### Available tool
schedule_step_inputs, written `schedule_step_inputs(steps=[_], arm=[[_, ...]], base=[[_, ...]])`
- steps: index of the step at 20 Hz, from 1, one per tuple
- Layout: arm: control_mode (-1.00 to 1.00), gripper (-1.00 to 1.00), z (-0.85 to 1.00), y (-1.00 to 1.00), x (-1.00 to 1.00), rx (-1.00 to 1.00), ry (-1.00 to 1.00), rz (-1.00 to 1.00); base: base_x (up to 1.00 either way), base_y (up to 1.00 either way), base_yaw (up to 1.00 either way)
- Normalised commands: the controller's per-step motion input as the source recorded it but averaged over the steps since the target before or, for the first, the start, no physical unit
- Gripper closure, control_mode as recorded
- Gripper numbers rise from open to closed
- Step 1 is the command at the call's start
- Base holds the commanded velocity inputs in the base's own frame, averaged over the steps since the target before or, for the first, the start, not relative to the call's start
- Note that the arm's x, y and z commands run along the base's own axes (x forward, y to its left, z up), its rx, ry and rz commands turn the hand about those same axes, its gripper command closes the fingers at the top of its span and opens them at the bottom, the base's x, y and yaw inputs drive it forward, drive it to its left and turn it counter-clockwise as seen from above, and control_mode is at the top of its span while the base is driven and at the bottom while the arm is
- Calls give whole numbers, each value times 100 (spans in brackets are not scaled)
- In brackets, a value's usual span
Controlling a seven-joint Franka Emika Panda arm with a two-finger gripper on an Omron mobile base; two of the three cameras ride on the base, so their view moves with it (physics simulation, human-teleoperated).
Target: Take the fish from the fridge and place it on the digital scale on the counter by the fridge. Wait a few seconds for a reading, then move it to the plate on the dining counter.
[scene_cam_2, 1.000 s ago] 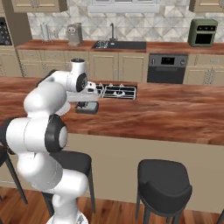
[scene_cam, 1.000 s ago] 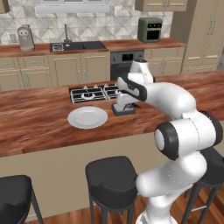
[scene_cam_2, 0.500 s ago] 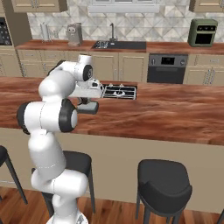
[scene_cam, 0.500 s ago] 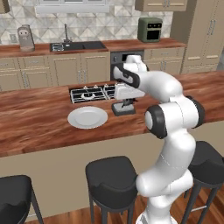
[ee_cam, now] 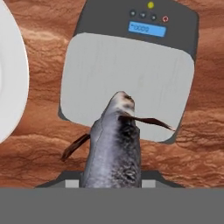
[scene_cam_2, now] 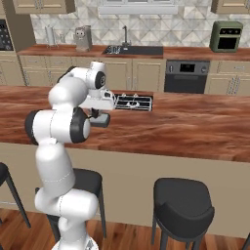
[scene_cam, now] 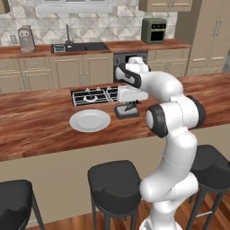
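Hand view shows the fish [ee_cam: 114,146] held up close, its nose pointing over the pale top of the digital scale [ee_cam: 127,83]. The jaws are clamped on the fish, so it hangs above the scale and does not look like it lies on it. A bit of the white plate [ee_cam: 11,83] peeks in at the left edge. In the left base view the gripper [scene_cam: 130,104] hangs just over the scale [scene_cam: 126,111], with the plate [scene_cam: 90,120] near it on the brown counter [scene_cam: 40,128]. A second ago the arm was bent out to the side; now it has swung in and stands taller, but the hand has stayed over the scale. So the weighing step is probably at hand, with the move to the plate next.
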Motion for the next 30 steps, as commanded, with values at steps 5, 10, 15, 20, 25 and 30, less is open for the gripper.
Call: schedule_step_inputs(steps=[5,10,15,20,25,30], arm=[[-100,100,-2,0,22,0,-1,0],[-100,100,-18,4,40,0,-6,0],[-100,100,-29,13,50,1,-7,0],[-100,100,-33,10,31,0,-1,-1],[-100,100,-39,18,22,0,-10,-1],[-100,100,-22,8,10,1,-17,-1]], base=[[0,0,0],[0,0,0],[0,0,0],[0,0,0],[0,0,0],[0,0,0]])
